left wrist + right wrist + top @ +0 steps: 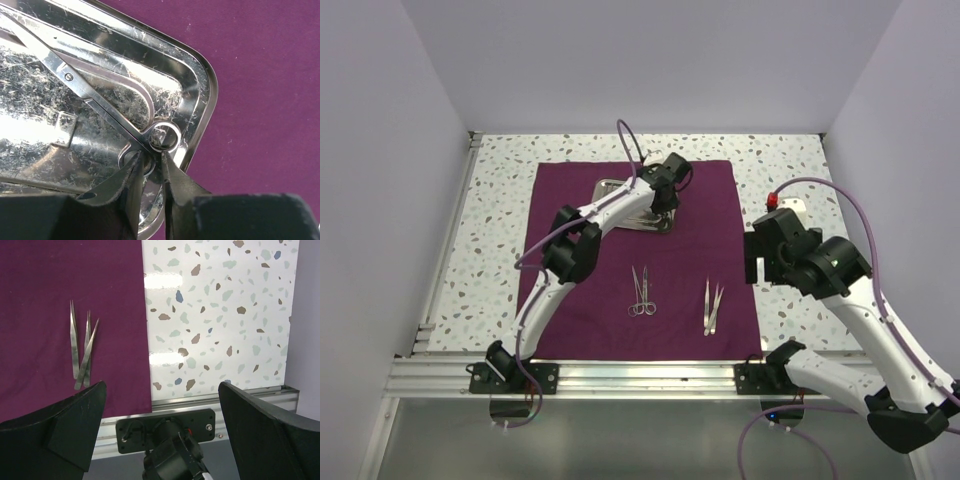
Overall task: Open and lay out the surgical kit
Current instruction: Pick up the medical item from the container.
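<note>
**Left wrist view: fingers straddle the scissor rings in the tray**

The left gripper [150, 172] stands over a rounded corner of the small shiny rectangular steel tray [200, 75]. Its fingers are set narrow on either side of the neck where the rings of the slim ring-handled steel scissors [100, 102] meet. Whether they already bite the steel I cannot tell.

From the fingertips the scissors' long axis runs toward 10 o'clock across the tray floor. A lift, I judge, must carry the blades clear of the raised rim.

In the top view the tray lies at 12 o'clock on the large dark purple cloth [720, 200], with the left arm on it. The right gripper [162, 387] hangs well apart at 3 o'clock, spread wide and empty.

A second pair of scissors [642, 293] and slim steel tweezers [712, 307] lie toward 6 o'clock, with bare cloth between them.
</note>
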